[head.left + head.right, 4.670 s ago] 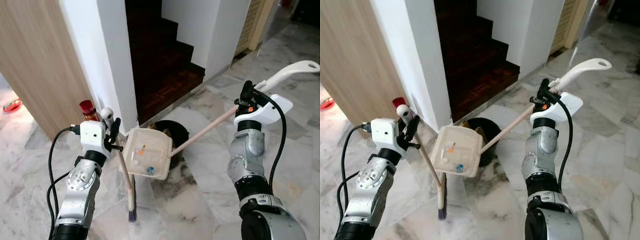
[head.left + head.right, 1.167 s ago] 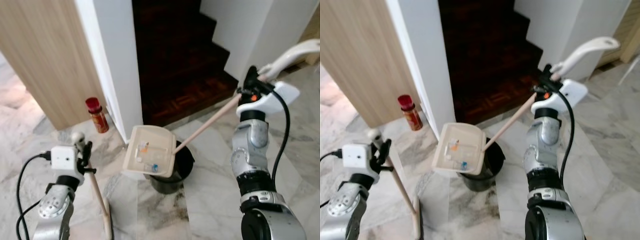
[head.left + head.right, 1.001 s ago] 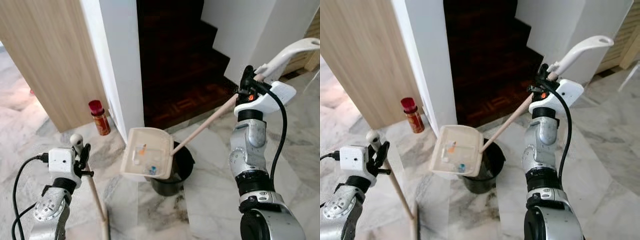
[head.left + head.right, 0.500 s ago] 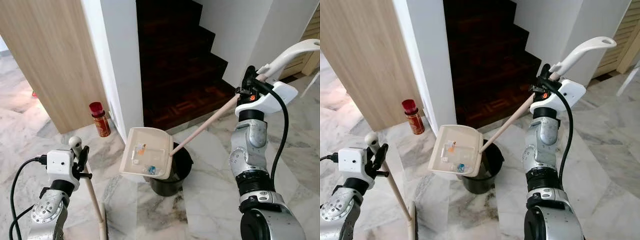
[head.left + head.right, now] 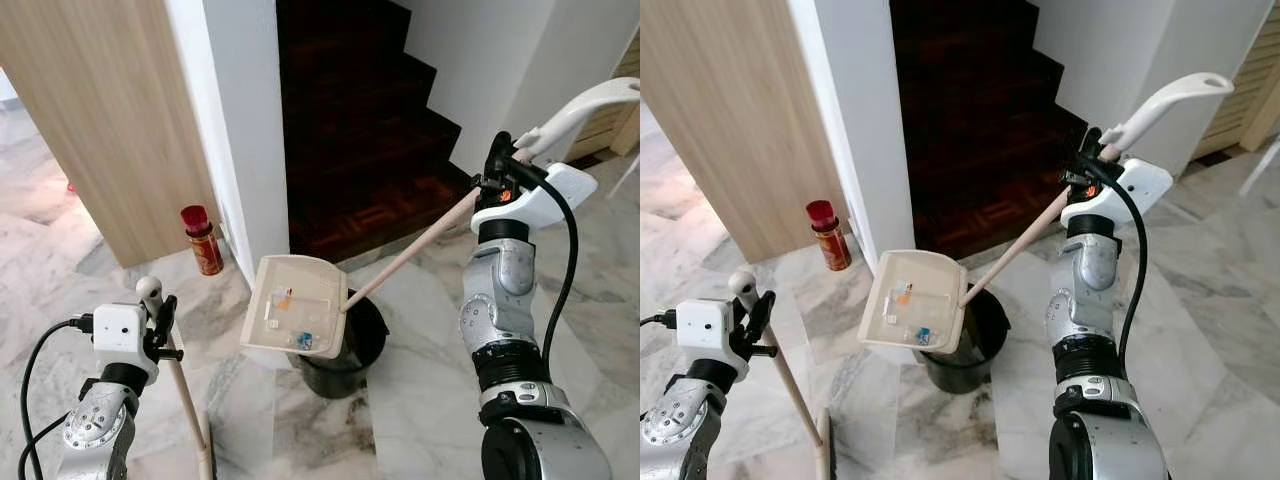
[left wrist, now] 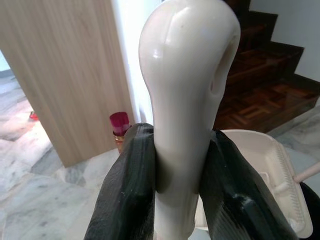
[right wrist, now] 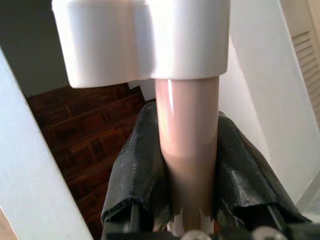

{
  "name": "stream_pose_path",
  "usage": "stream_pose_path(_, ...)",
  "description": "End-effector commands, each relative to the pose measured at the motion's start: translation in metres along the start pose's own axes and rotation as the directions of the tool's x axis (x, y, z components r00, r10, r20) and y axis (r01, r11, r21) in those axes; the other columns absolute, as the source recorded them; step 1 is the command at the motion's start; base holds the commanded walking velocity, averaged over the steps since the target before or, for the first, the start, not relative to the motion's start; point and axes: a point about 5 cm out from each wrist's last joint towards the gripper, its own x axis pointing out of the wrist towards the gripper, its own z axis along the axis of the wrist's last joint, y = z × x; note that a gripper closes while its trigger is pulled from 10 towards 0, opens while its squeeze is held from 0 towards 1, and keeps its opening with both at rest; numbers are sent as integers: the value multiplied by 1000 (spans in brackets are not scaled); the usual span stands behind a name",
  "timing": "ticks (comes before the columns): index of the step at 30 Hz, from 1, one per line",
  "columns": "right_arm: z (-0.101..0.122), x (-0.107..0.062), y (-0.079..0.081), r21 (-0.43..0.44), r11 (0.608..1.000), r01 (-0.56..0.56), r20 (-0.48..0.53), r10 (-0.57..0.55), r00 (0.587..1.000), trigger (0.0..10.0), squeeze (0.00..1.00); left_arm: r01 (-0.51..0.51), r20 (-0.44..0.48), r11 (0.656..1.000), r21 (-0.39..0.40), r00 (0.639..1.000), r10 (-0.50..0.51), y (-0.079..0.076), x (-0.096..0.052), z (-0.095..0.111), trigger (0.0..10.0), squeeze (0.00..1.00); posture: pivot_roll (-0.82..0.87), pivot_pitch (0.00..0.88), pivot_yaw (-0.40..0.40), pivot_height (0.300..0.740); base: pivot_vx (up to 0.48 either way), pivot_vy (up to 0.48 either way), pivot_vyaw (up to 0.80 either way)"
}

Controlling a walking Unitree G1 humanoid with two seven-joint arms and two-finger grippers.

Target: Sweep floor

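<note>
Right hand [image 7: 187,175] clamps the pink pole of the cream long-handled dustpan [image 5: 296,306], tilted over the black round bin [image 5: 345,345], debris inside. Left hand [image 6: 175,170] grips the cream broom handle [image 6: 187,100], upright on the marble floor [image 5: 420,400].

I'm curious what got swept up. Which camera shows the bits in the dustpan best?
The left eye view: the dustpan faces the camera above the black bin, showing small orange and blue scraps. The right eye view shows the same. The left wrist view catches only part of it behind the broom handle.
</note>
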Motion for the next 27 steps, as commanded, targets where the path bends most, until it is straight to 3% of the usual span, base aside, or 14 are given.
stream_pose_path(1, 14, 8, 6, 31, 1000, -3, 63, 1, 998, 10000, 0, -19, 52, 1000, 20, 998, 18, 5, 3, 10, 10000, 0, 97, 35, 13, 740, 300, 0, 0)
stream_pose_path(12, 12, 9, 3, 51, 999, 17, 43, -19, 999, 10000, 0, -17, 59, 1000, 23, 998, 15, 5, 4, 11, 10000, 0, 93, 22, 15, 740, 325, 0, 0)
stream_pose_path(18, 13, 9, 3, 58, 998, 15, 60, -18, 998, 10000, 0, -14, 61, 1000, 23, 998, 12, 4, 5, 11, 10000, 0, 94, 16, 14, 740, 331, 0, -758)
stream_pose_path(27, 14, 9, 6, 63, 998, 7, 66, -11, 998, 10000, 0, -11, 66, 1000, 23, 998, 9, 4, 5, 11, 10000, 0, 94, 16, 14, 740, 294, 0, 0)
